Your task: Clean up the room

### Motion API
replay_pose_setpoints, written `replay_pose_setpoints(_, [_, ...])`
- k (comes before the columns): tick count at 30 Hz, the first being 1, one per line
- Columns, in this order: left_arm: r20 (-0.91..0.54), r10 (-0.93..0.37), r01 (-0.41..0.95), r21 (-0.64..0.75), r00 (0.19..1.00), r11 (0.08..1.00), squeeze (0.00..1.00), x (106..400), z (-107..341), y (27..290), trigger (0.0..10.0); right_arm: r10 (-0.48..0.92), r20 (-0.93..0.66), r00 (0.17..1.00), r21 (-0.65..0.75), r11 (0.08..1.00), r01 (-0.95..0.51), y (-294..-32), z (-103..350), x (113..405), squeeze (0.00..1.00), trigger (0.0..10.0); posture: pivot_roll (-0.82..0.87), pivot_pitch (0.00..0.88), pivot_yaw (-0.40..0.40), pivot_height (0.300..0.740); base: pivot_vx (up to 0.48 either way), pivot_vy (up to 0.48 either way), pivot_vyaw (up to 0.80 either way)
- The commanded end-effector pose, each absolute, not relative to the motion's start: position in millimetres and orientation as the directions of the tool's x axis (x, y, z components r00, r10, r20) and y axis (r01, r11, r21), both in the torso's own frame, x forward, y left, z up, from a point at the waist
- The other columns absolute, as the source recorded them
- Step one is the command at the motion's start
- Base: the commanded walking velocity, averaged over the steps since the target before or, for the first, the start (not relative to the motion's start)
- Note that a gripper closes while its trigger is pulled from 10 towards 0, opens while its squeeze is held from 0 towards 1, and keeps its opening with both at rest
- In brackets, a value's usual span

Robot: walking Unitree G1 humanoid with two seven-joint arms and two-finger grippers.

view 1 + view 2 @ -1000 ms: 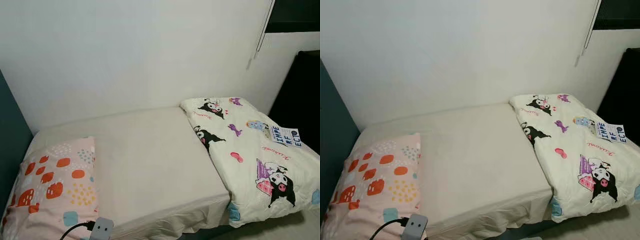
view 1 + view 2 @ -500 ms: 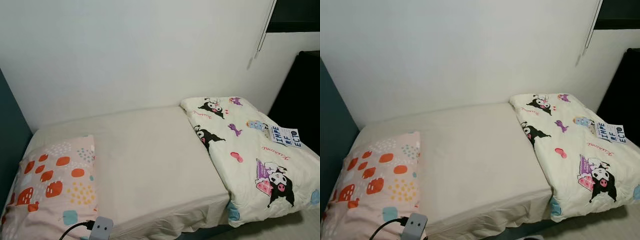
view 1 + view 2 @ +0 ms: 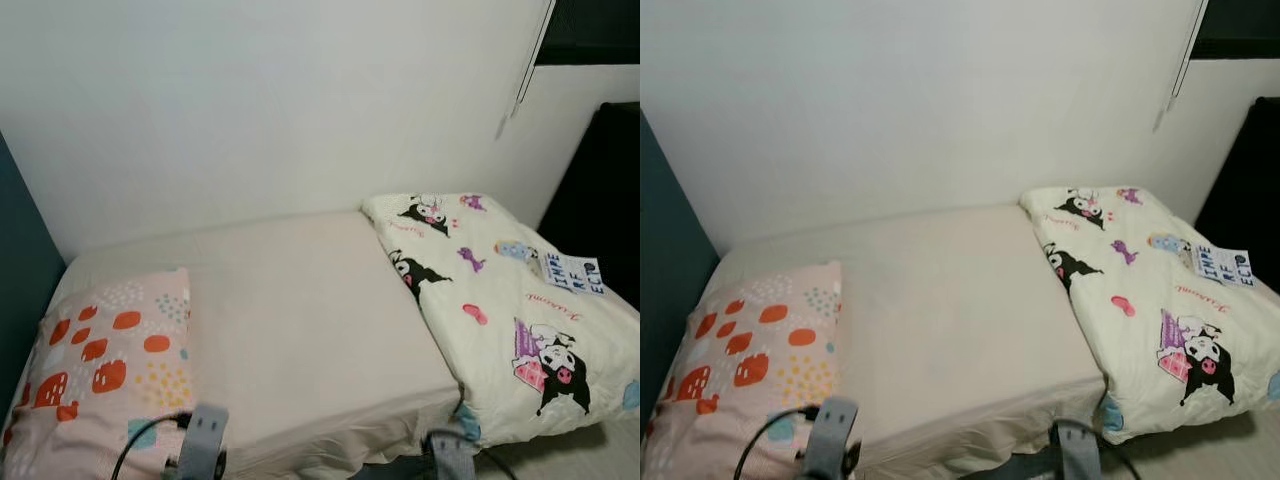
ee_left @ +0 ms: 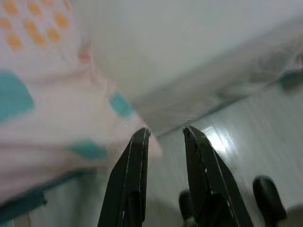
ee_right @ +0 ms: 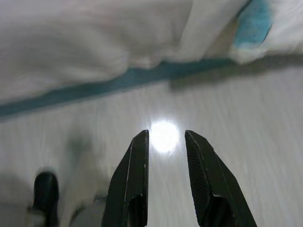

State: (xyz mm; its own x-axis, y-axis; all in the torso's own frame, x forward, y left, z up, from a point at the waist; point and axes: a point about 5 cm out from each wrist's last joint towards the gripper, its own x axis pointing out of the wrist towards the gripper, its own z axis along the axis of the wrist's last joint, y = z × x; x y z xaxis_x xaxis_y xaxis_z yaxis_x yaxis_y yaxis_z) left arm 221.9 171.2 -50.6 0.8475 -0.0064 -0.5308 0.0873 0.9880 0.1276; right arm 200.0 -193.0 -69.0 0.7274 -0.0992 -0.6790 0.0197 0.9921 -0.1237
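**A:** Where's the thing you're tidying?

**B:** It's the bed. The cartoon-print quilt lies folded over its right end, reaching the front right corner and hanging a little over that edge. The patterned pillow sits at the front left corner. Between them the sheet is bare. A small printed card rests on the quilt near the bed's right edge.

**A:** And your grippers?

**B:** The 2 arms are low at the front edge. The left gripper has its fingers parted with nothing between them, just beside the pillow's corner. The right gripper is likewise spread and empty, above the floor below the bed's front edge.

**A:** What could go wrong?

**B:** If you pull the quilt by 1 corner, I'd expect it to drag unevenly and slide off the front edge. The card would likely tip onto the floor. A low reach could also snag the sheet's overhang.

**A:** Any containers?

**B:** None that I can see.
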Motion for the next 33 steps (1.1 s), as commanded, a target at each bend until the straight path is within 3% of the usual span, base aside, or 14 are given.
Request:
replay_pose_setpoints(1, [-0.577,-0.007,0.108,0.142,0.817,0.984,0.00,201.1,-62.3,175.9,10.0,-0.102,-0.712,0.695,-0.124,0.992,0.019,-191.9,-78.0,183.0,0.00,10.0,0.02,0.066,-0.031,0.740,0.000,0.000,0.00])
replay_pose_setpoints(5, [-0.584,-0.009,0.116,0.145,0.811,0.983,0.00,198.1,-64.0,176.8,10.0,-0.106,-0.714,0.692,-0.126,0.992,0.022,-192.8,-78.5,182.0,0.00,10.0,0.02,0.066,-0.031,0.740,0.000,0.000,0.00])
replay_pose_setpoints(15, [-0.519,-0.015,0.095,0.128,0.855,0.987,0.00,230.9,-45.8,169.1,10.0,-0.103,-0.658,0.746,-0.123,0.992,0.029,-193.2,-61.7,213.7,0.00,10.0,0.03,0.057,-0.034,0.740,0.000,0.000,0.00])
replay_pose_setpoints(33, [-0.531,-0.016,0.091,0.116,0.847,0.989,0.00,220.9,-51.5,167.3,10.0,-0.046,-0.665,0.746,0.011,0.997,0.071,-181.1,-71.1,195.8,0.00,10.0,0.02,0.065,-0.031,0.740,0.000,0.000,0.00])
